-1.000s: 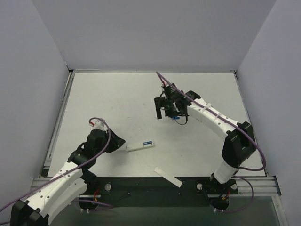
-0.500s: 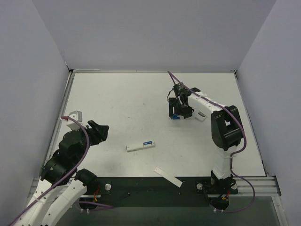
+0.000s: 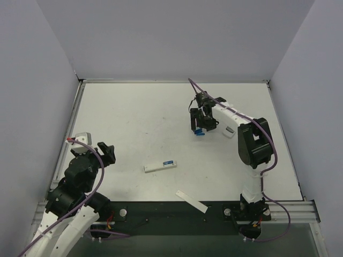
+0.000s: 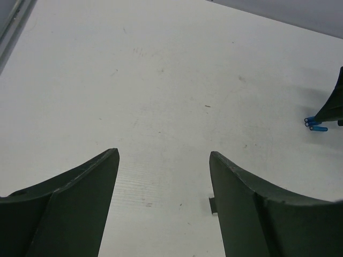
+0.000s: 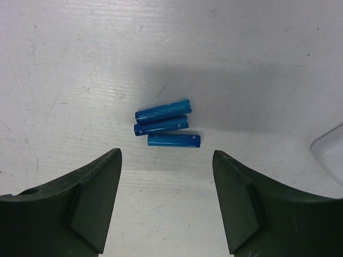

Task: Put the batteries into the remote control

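Note:
Three blue batteries (image 5: 166, 125) lie side by side on the white table, just beyond my right gripper (image 5: 166, 155), which is open and holds nothing. From above, the batteries (image 3: 198, 132) show right beneath that gripper (image 3: 199, 125). The remote control (image 3: 160, 166), a slim white bar with a small blue-dark patch near its right end, lies alone at the table's middle front. My left gripper (image 3: 109, 152) hangs well left of it, open and empty; in its own wrist view the left gripper (image 4: 163, 154) frames bare table, with the batteries (image 4: 315, 125) far off to the right.
A thin white strip (image 3: 192, 201) lies at the table's front edge. A wider white-grey object (image 3: 229, 130) sits just right of the batteries, and its corner (image 5: 329, 152) shows in the right wrist view. Grey walls close off the left, the back and the right.
The left arm has pulled back to the left, away from the remote control, and its jaws have opened. The right gripper has come over the batteries and its jaws have narrowed.

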Tool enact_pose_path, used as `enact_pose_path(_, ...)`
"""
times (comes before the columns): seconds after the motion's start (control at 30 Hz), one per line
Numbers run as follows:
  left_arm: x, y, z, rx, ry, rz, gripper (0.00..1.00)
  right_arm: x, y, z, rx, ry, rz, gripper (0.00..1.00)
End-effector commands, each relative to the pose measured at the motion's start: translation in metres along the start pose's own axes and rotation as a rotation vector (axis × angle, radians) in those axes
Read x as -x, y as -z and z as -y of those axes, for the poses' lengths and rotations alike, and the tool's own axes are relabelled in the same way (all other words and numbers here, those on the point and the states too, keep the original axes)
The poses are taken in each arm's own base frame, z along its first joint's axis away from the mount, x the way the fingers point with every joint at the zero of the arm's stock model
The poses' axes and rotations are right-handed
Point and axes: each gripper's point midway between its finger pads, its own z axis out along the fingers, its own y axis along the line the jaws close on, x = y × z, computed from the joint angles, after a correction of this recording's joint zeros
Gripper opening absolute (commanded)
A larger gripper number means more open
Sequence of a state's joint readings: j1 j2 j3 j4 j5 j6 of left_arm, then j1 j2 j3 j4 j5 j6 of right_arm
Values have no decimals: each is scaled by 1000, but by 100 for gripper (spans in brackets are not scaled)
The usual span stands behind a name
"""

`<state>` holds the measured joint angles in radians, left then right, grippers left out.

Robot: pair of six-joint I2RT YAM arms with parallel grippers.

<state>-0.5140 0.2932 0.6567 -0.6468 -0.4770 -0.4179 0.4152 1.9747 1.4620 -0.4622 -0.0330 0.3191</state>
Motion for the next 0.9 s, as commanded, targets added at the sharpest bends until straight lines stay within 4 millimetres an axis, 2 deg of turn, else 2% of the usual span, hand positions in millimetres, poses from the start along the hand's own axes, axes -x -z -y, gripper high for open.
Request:
enact_pose_path(0.0, 18, 0, -8, 37, -12, 77, 79, 7, -7, -7, 31, 57, -8, 64)
enact_pose_path(0.17, 15, -6, -8, 43, -24, 56, 79, 12, -14, -11, 26, 110, -6, 65)
enact_pose_path(0.37, 17, -12, -11, 47, -17, 49, 79, 8, -24, -10, 5, 150, -26, 64)
enact_pose_path(0.63, 15, -16, -12, 42, -10, 38, 79, 3, -31, -11, -17, 187, -42, 53)
enact_pose_path(0.77, 15, -16, -12, 42, -9, 37, 79, 3, -29, -10, -24, 187, -38, 50)
enact_pose_path(0.87, 15, -16, -12, 40, -9, 37, 79, 3, -25, -11, -24, 194, -32, 44)
